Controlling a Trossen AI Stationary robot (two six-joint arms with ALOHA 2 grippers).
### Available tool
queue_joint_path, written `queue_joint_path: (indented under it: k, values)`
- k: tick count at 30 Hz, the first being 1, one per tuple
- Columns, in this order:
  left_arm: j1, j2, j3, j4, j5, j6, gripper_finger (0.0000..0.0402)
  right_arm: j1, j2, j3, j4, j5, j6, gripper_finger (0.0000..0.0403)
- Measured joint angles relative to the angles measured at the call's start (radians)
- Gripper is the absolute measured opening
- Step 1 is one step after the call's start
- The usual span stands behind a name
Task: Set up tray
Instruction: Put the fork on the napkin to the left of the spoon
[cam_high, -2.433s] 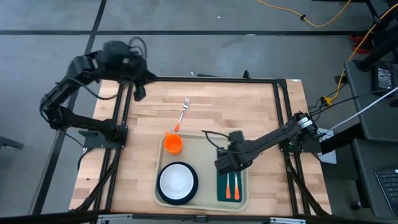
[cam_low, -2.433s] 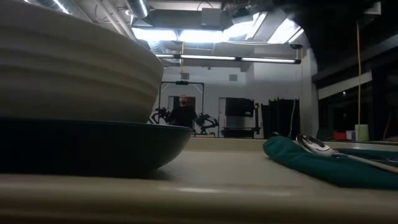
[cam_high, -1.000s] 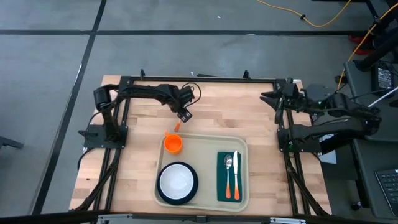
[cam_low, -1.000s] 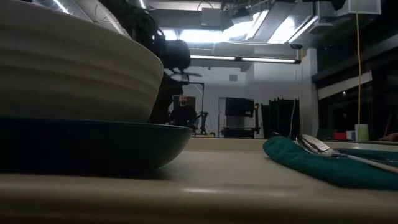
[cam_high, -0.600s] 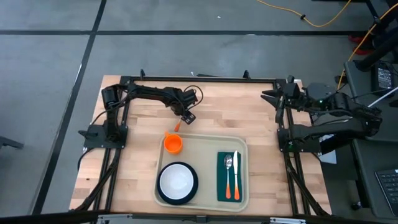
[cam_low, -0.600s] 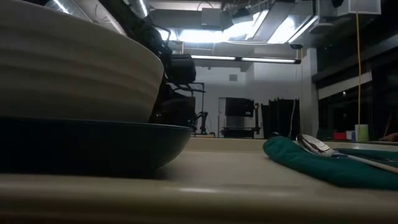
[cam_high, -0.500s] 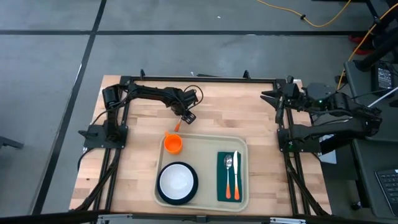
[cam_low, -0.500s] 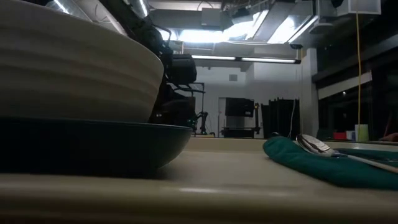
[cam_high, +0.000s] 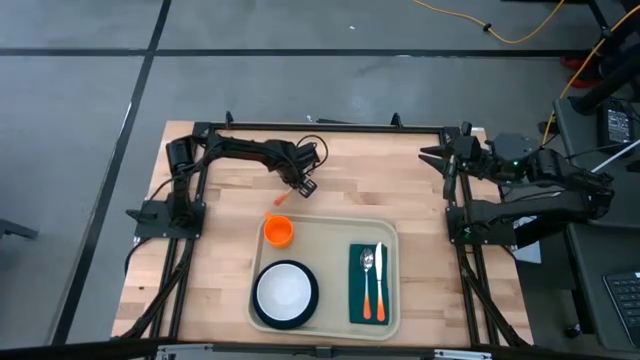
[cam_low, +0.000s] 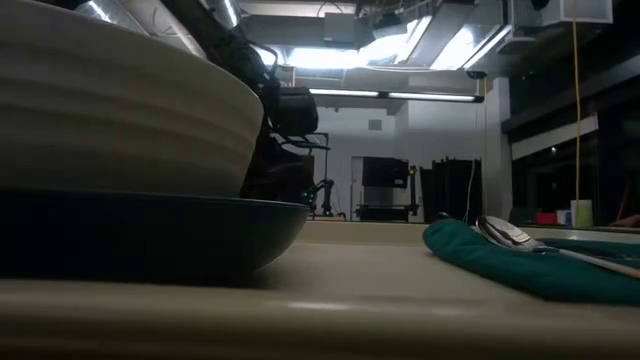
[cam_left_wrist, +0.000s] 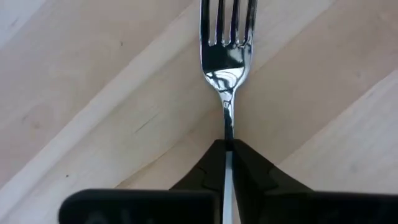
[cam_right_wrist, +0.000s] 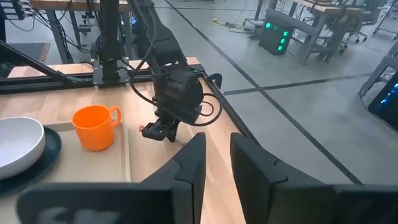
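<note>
Now the left gripper (cam_high: 305, 186), near the table's (cam_high: 420, 180) far edge, is clamped on the fork (cam_left_wrist: 226, 53) neck, prob. to carry it to the tray (cam_high: 330, 270) at the near edge w/ bowl, napkin; right gripper (cam_high: 432, 157) parked, fingers apart, empty.

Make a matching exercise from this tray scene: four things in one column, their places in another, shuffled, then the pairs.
1. fork
2. orange mug
3. white bowl
4. spoon

A. on the dark plate
B. on the green napkin
C. on the bare wood, in the shut left gripper
D. at the tray corner nearest the left gripper

Pairs: 1-C, 2-D, 3-A, 4-B
</note>
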Motion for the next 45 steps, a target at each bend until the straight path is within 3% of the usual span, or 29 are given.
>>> queue_joint_path:
  k: [4, 15, 21, 26, 31, 35, 45]
  values:
    - [-0.021, -0.048, 0.041, -0.007, -0.001, 0.019, 0.0004, 0.000, 0.000, 0.000, -0.005, 0.000, -0.025, 0.0080]
    - [-0.116, -0.355, 0.264, -0.032, -0.028, 0.076, 0.0003, 0.000, 0.000, -0.002, -0.105, 0.002, 0.036, 0.0080]
    - [-0.288, -0.467, 0.345, -0.078, -0.085, 0.020, 0.0002, 0.000, 0.000, -0.003, -0.113, 0.052, 0.040, 0.0080]
    - [-0.499, -0.483, 0.372, -0.133, -0.197, -0.148, 0.0002, 0.000, 0.000, -0.003, -0.109, 0.128, 0.058, 0.0080]
    - [-0.702, -0.417, 0.392, -0.130, -0.343, -0.427, 0.0002, 0.000, 0.000, -0.003, -0.108, 0.117, 0.035, 0.0080]
    - [-0.779, -0.279, 0.445, -0.134, -0.444, -0.672, 0.0002, 0.000, -0.001, -0.003, -0.113, 0.091, -0.084, 0.0080]
    - [-0.767, 0.213, 0.822, -0.145, -0.410, -0.979, 0.0002, 0.000, -0.001, -0.004, -0.115, -0.206, -0.282, 0.0080]
